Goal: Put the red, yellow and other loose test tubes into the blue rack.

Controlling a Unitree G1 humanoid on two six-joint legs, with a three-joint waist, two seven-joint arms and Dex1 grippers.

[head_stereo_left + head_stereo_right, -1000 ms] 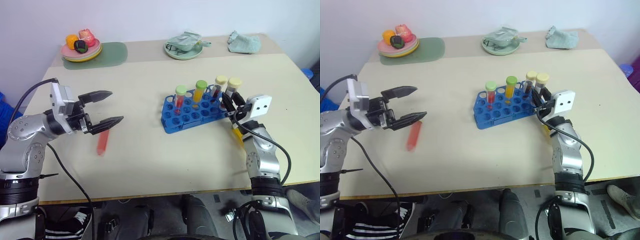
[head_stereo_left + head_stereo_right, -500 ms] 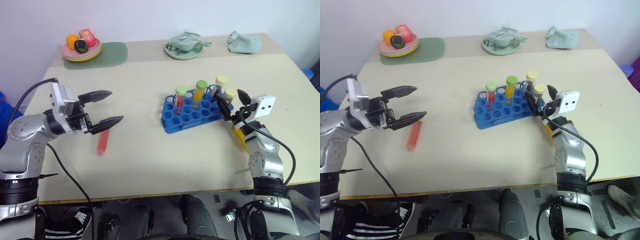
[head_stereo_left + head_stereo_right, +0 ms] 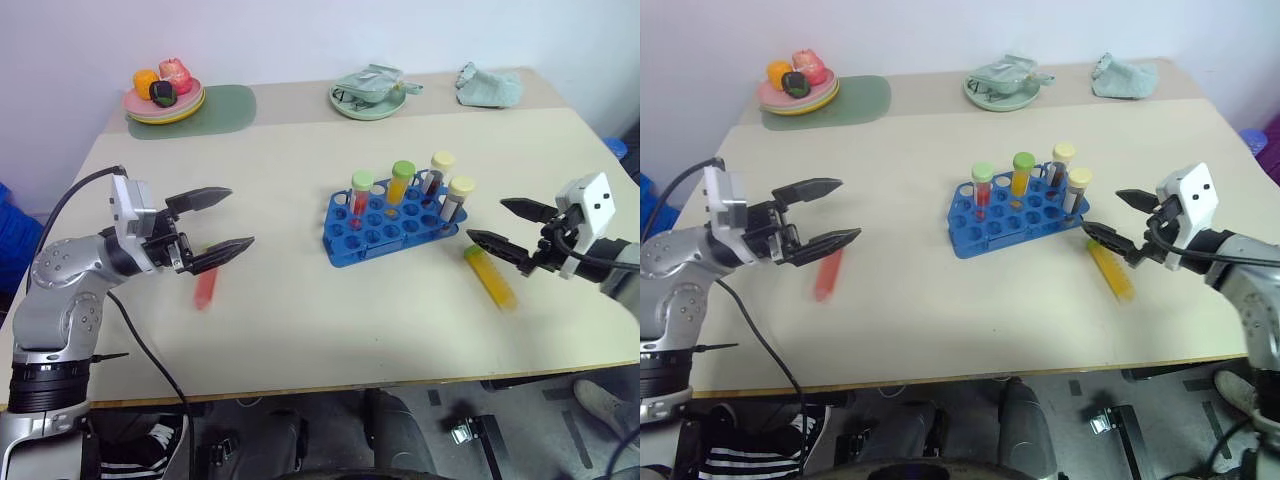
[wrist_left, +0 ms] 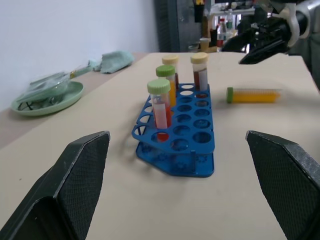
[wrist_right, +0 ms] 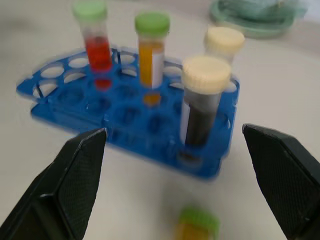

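Still no readable label on tubes [image 5: 203, 102] in blue rack [image 3: 385, 225].

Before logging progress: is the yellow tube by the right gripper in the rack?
Out. The yellow tube lies flat on the table, beside the blue rack, not in a hole.

The left arm reaches in from the left side, elbow bent, its wrist roughly level. The left gripper [image 3: 218, 220] points toward the middle with its two black fingers spread wide and nothing between them. The right gripper [image 3: 508, 226] points inward from the right, tilted slightly down, fingers parted and empty.
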